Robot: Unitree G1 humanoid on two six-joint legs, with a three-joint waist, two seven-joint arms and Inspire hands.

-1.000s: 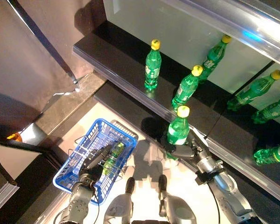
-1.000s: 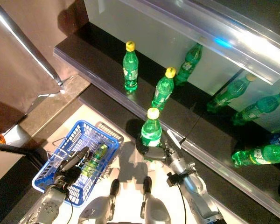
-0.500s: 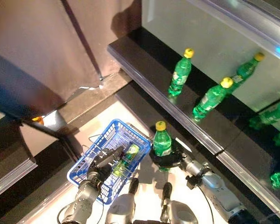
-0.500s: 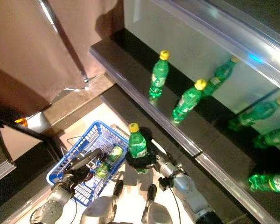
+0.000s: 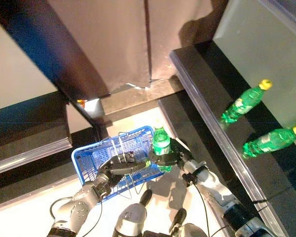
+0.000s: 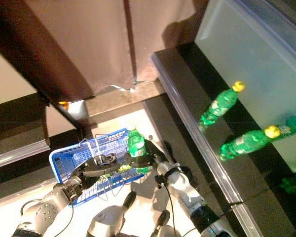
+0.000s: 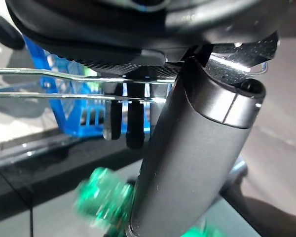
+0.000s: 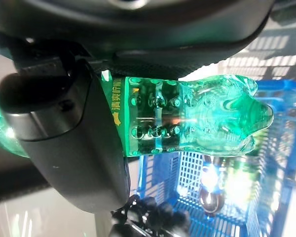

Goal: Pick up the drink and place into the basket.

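Observation:
A green drink bottle (image 5: 161, 142) stands upright in my right hand (image 5: 170, 159), which is shut round its lower body; the right wrist view shows the bottle (image 8: 187, 118) pinned between thumb and palm. It hangs over the right rim of the blue basket (image 5: 96, 157), whose mesh shows below it (image 8: 269, 192). Another green bottle (image 6: 120, 169) lies inside the basket. My left hand (image 5: 117, 167) is curled round the basket's wire handles (image 7: 54, 84) and carries it above the floor.
Two more green bottles (image 5: 244, 100) (image 5: 272, 140) stand on the dark shelf (image 5: 197, 74) to the right, in front of a mirrored back wall. A lower dark ledge (image 5: 187, 128) runs beside the basket. A brown wall lies ahead and a dark shelf to the left.
The camera has swung left. My right hand has carried the bottle to the left, to the basket's right rim. The left hand keeps hold of the handles.

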